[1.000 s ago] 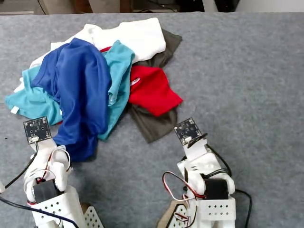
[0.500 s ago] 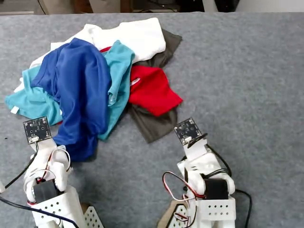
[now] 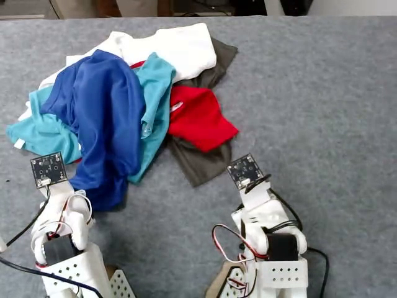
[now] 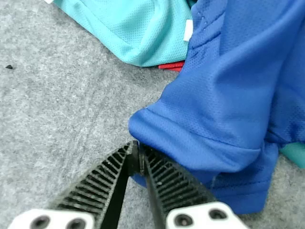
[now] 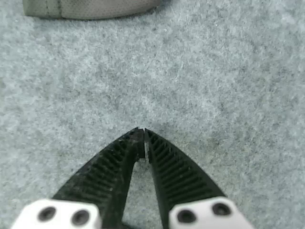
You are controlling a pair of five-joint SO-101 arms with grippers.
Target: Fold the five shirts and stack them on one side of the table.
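Beside the crumpled royal-blue mesh shirt (image 4: 224, 95), my left gripper (image 4: 137, 155) sits closed and empty, my right gripper (image 5: 144, 136) likewise. Nothing is folded yet, so next I must open and drag that shirt clear.

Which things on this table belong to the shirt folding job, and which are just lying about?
Job: blue shirt, teal shirt, red shirt, white shirt and grey shirt, all piled together unfolded; left gripper and right gripper, both shut.
Lying about: a dark speck on the table; arm cables.
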